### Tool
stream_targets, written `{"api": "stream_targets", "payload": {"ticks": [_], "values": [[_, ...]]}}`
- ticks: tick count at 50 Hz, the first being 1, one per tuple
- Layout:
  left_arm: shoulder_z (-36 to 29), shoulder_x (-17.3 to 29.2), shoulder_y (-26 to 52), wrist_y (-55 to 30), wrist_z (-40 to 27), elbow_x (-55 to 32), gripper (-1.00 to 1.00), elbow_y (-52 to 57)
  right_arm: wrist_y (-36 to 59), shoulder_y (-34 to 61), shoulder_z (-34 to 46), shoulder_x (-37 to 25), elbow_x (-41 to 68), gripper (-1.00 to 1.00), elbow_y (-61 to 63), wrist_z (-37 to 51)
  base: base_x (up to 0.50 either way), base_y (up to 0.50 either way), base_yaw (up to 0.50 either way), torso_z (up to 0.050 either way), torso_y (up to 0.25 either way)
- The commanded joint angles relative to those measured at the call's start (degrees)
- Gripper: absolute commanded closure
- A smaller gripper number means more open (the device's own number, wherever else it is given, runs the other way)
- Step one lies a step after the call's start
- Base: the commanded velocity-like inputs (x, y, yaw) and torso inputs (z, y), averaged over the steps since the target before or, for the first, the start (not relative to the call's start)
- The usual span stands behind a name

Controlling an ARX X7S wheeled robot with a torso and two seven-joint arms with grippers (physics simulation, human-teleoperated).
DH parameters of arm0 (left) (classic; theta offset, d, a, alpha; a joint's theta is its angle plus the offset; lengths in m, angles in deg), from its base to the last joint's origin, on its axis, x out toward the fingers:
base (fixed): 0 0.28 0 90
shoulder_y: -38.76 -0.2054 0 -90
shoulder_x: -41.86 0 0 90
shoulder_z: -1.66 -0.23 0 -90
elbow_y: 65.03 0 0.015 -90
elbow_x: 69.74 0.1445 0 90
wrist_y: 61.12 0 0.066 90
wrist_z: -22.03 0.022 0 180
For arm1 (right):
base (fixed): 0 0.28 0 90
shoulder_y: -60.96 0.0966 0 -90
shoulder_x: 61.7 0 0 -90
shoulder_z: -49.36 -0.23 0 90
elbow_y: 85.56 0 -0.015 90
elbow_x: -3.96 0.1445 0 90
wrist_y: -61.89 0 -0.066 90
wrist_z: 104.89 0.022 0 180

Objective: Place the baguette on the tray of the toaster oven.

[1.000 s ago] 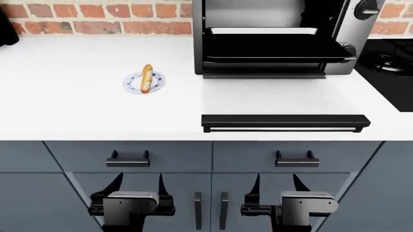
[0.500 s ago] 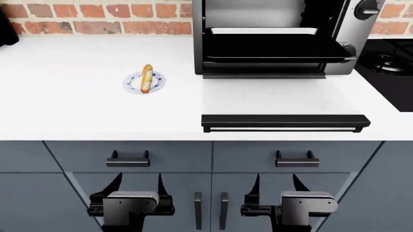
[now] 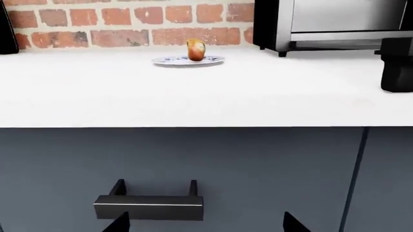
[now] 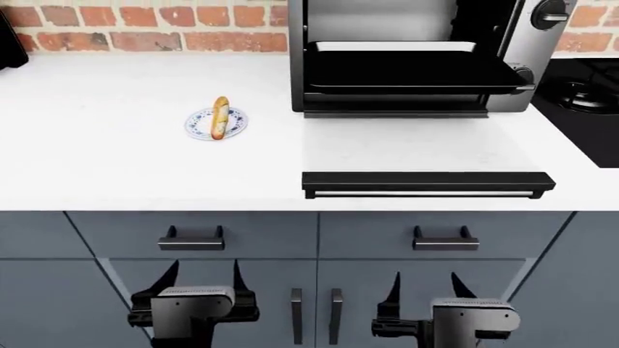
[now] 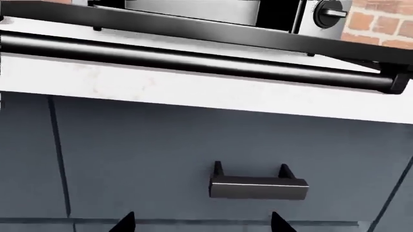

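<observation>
The baguette [image 4: 219, 117] lies on a small blue-patterned plate [image 4: 201, 127] on the white counter, left of the toaster oven [image 4: 512, 36]; it also shows end-on in the left wrist view [image 3: 195, 50]. The oven's door [image 4: 428, 182] is folded down flat. The black tray [image 4: 411, 72] sticks out of the oven's dark mouth. My left gripper [image 4: 202, 275] and right gripper [image 4: 424, 286] are both open and empty, low in front of the cabinet fronts, well below the counter.
Grey cabinet fronts with black drawer handles [image 4: 191, 241] [image 4: 445, 242] face the grippers. A black gas hob [image 4: 585, 90] lies right of the oven. A brick wall [image 4: 145, 25] backs the counter. A black object [image 4: 8, 40] stands at the far left.
My right gripper has shifted slightly right and down. My left gripper has barely moved. The baguette and the oven are unchanged.
</observation>
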Motion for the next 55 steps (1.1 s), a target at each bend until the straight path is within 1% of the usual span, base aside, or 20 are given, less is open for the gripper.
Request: {"api": "stream_targets", "payload": {"ticks": [1,2,4,5,8,11,19,23,27,28,30,34,35,36,37,39,42,44,47,55], "values": [[-1.72,1.81,-3.57,-7.72,-3.39,-0.56,-1.0,8.28,16.54,-18.28,-8.55,-6.93,9.75,-1.0,38.05,2.33,0.0,0.0,0.0,0.0,0.0],[-2.35,2.24,-2.89,-16.31,-5.91,-1.62,-1.0,16.87,10.89,-24.4,-13.34,-7.38,14.08,-1.0,43.53,-0.14,0.0,0.0,0.0,0.0,0.0],[-3.12,2.7,-3.7,-33.5,-6.63,-1.91,-1.0,34.06,8.14,-30.78,-18.12,-9.0,17.14,-1.0,45.85,-1.86,0.0,0.0,0.0,0.0,0.0],[-3.05,2.9,-2.56,-37.01,-6.74,-2.46,-1.0,40.74,14.88,-28.2,-17.74,-11.04,18.11,-1.0,48.66,0.31,0.0,0.0,0.0,0.0,0.0],[-1.78,3.3,0.89,-42.24,-6.12,-4.56,-1.0,42.77,24.89,-23.84,-19.38,-14.53,22.85,-1.0,53.63,3.8,0.0,0.0,0.0,0.0,0.0],[-0.95,3.97,1.85,-45.23,-5.66,-5.98,-1.0,44.86,24.56,-23.28,-19.3,-21.98,29.26,-1.0,54.28,10.55,0.0,0.0,0.0,0.0,0.0],[4.12,4.11,7.12,-59.67,-5.19,-13.35,-1.0,52.28,9.94,-23.06,-13.06,-49.76,45.61,-1.0,54.27,32.45,0.0,0.0,0.0,0.0,0.0],[7.02,4.08,10.62,-65.14,-4.86,-16.29,-1.0,54.08,4.54,-23.75,-14.62,-61.88,53.36,-1.0,54.23,37.16,0.0,0.0,0.0,0.0,0.0],[10.02,5.59,13.61,-68.97,-3.45,-18.42,-1.0,53.45,1.46,-17.31,-17.44,-73.55,70.35,-1.0,53.52,37.56,0.0,0.0,0.0,0.0,0.0],[13.63,5.12,15.66,-72.64,-2.4,-21.07,-1.0,54.02,0.68,-15.32,-19.21,-78.05,76.84,-1.0,52.9,36.54,0.0,0.0,0.0,0.0,0.0],[15.83,5.67,17.87,-75.26,-1.78,-22.52,-1.0,54.13,6.03,-10.97,-23.29,-78.22,85.59,-1.0,51.63,33.55,0.0,0.0,0.0,0.0,0.0],[24.05,4.76,26.3,-88.01,0.79,-29.4,-1.0,55.22,19.06,-0.9,-32.98,-78.25,98.88,-1.0,46.21,29.19,0.0,0.0,0.0,0.0,0.0],[23.99,5.37,27.31,-89.0,0.64,-29.83,-1.0,55.29,27.65,7.7,-24.39,-69.66,105.49,-1.0,42.01,36.55,0.0,0.0,0.0,0.0,0.0],[24.84,6.65,29.18,-90.08,-1.12,-33.28,-1.0,54.36,36.25,16.29,-15.79,-61.07,104.32,-1.0,37.22,35.52,0.0,0.0,0.0,0.0,0.0],[25.87,7.47,29.83,-90.09,-4.1,-37.8,-1.0,53.29,44.84,24.89,-7.2,-57.41,112.11,-1.0,35.96,42.53,0.0,0.0,0.0,0.0,0.0],[27.11,11.47,33.73,-90.08,-15.62,-53.79,-1.0,48.49,49.04,42.07,9.99,-55.54,116.06,-1.0,31.58,44.1,0.0,0.0,0.0,0.0,0.0],[25.65,16.39,42.33,-89.89,-31.74,-73.88,-1.0,39.0,53.93,67.86,13.8,-52.5,117.75,-1.0,26.88,45.21,0.0,0.0,0.0,0.0,0.0],[23.5,18.67,46.78,-89.1,-38.4,-82.58,-1.0,34.8,56.18,80.96,14.24,-51.51,116.76,-1.0,25.3,44.08,0.0,0.0,0.0,0.0,0.0],[21.43,20.75,50.24,-87.4,-43.14,-89.05,-1.0,31.08,57.71,81.16,13.61,-51.5,113.55,-1.0,23.0,41.07,0.0,0.0,0.0,0.0,0.0],[19.53,21.97,49.78,-86.08,-42.63,-89.0,-1.0,31.36,59.57,85.41,13.72,-52.59,115.44,-1.0,22.23,41.68,0.0,0.0,0.0,0.0,0.0]]}}
